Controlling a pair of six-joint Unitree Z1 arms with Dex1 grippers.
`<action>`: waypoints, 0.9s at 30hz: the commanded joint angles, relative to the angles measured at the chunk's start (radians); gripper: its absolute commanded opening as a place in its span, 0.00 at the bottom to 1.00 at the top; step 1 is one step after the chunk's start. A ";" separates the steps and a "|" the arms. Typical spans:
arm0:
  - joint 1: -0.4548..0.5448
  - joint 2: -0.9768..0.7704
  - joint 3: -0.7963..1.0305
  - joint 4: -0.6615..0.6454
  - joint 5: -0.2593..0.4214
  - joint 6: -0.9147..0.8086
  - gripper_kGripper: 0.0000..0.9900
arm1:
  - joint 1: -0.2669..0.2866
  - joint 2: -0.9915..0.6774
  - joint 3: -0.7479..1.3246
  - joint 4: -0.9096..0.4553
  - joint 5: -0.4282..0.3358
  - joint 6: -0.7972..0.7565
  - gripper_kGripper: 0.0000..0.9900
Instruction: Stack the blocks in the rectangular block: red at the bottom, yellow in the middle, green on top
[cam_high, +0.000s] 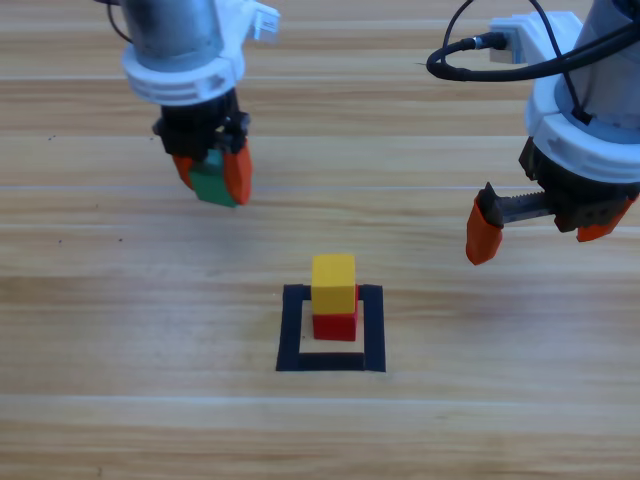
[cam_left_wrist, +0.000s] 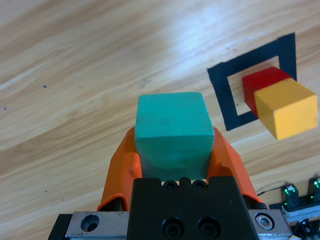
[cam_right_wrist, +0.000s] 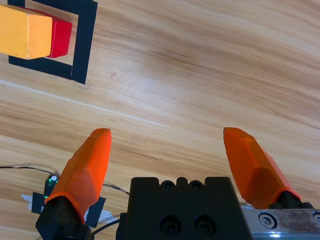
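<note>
Inside the black-tape square outline (cam_high: 331, 363) on the wooden desk (cam_high: 120, 400), a small yellow cube (cam_high: 333, 283) sits atop a small red cube (cam_high: 335, 326). Far left, the left gripper (cam_high: 212, 178) clamps a teal-green cube (cam_left_wrist: 174, 131) above the desk. The right gripper (cam_high: 545, 225) hangs spread wide, empty; its wrist view shows cables (cam_right_wrist: 15, 170).

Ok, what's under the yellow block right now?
The red cube sits directly under the yellow cube, inside the black tape square. Only the red cube's sides show; its top face is covered by the yellow one. Nothing is on top of the yellow cube yet.
</note>
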 joint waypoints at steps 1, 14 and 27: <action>-0.065 0.002 0.039 0.007 -0.013 -0.029 0.03 | -0.022 0.048 0.029 -0.022 0.018 0.000 1.00; -0.111 -0.081 0.083 0.007 -0.025 -0.359 0.06 | -0.022 0.054 0.029 -0.022 0.018 -0.001 1.00; -0.196 -0.049 0.074 0.007 -0.011 -0.515 0.06 | -0.022 0.056 0.029 -0.022 0.019 -0.001 1.00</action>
